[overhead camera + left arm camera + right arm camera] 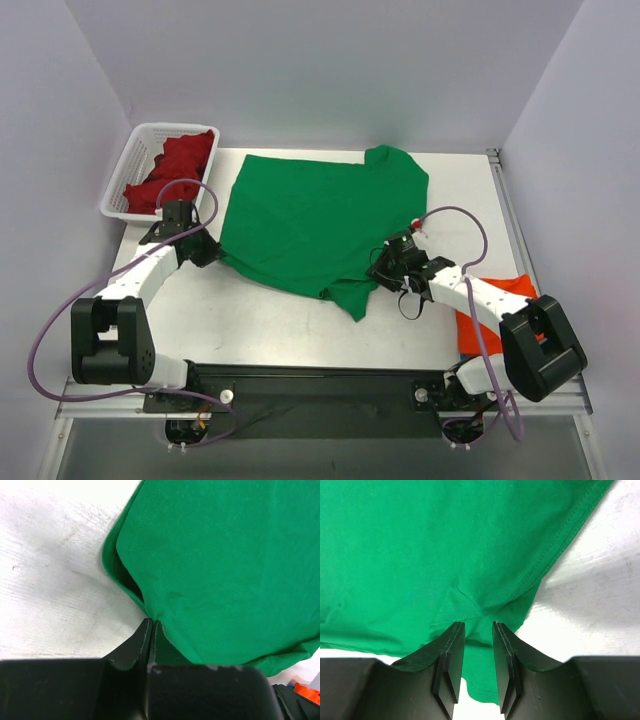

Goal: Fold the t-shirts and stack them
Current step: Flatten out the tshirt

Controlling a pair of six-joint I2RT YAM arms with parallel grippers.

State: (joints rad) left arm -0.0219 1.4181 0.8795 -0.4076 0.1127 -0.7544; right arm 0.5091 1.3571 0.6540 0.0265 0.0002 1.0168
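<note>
a bright green soft cloth t-shirt (320, 215) is spread out in the middle of the top view, on the white table (280, 320). its lower left edge is pinched by the left gripper (151, 623), whose fingers are pressed shut with cloth between them. at the lower right of the shirt, the right gripper (478, 626) is set on the cloth with its fingers only a little apart. green is seen in the gap, but a real hold cannot be told.

a dark red cloth shirt (178, 165) is piled in the white slotted plastic basket (128, 160) at the upper left. an orange cloth shirt (518, 287) is seen at the lower right.

if a fold is started now, the right side could be left behind and the shirt dragged crooked. only one layer might be lifted on the left, so a lumpy fold would be made.
</note>
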